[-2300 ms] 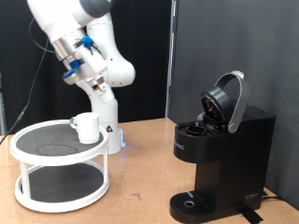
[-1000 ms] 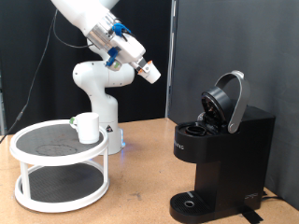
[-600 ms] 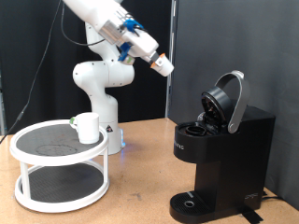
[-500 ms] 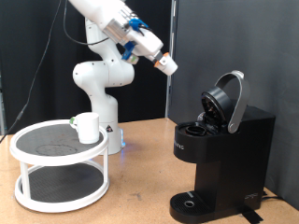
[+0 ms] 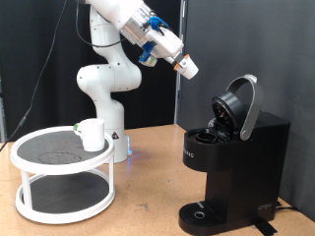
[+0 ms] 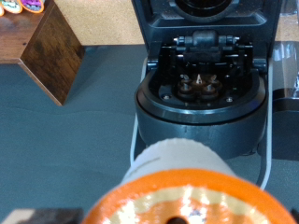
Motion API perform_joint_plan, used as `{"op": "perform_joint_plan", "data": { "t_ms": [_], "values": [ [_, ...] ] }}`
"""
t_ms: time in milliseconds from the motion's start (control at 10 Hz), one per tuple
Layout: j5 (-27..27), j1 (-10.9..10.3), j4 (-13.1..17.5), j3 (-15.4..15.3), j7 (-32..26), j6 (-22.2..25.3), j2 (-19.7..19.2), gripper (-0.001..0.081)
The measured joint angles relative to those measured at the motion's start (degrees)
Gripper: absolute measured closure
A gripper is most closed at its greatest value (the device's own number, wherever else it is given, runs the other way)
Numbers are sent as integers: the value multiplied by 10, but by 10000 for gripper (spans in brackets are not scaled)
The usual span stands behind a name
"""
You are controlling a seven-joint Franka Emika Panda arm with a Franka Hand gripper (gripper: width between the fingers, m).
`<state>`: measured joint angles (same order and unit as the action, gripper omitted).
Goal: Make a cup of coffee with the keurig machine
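1. Exterior view: white robot arm (image 5: 108,74) reaches up and toward the view's right; its pincer (image 5: 181,65) sits high, above and to the view's left of the boxy matte black keurig machine (image 5: 231,162), apart from it.
2. Pincer is clamped on a small white coffee pod with an orange top (image 5: 186,68); wrist view shows the same pod (image 6: 182,191) filling the foreground between the fingers, fingertips partly visible at the bottom corners there.
3. Keurig machine stands on the wooden surface (image 5: 148,211) at the view's right, rounded hinged lid (image 5: 239,106) tilted up and open, pod chamber exposed.
4. Wrist view looks at the open machine (image 6: 201,89): dark round chamber with brass-coloured parts inside, well beyond the pod.
5. Plain white cylindrical cup (image 5: 92,134) stands upright on the top tier of a white two-tier round rack (image 5: 61,177) at the view's left, well apart from both pincer and machine.
6. Round drip base (image 5: 205,214) of the machine has nothing on it.
7. Brown wooden block (image 6: 51,56) shows in the wrist view, beside the machine.
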<state>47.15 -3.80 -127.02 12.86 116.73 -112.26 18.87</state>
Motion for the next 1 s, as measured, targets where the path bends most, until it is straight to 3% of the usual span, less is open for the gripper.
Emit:
{"op": "perform_joint_plan", "data": {
  "t_ms": [400, 1000],
  "values": [
    [-7, 0, 1, -3, 4, 0, -7, 427],
    [-71, 0, -3, -51, 50, -38, -59, 427]
  ]
}}
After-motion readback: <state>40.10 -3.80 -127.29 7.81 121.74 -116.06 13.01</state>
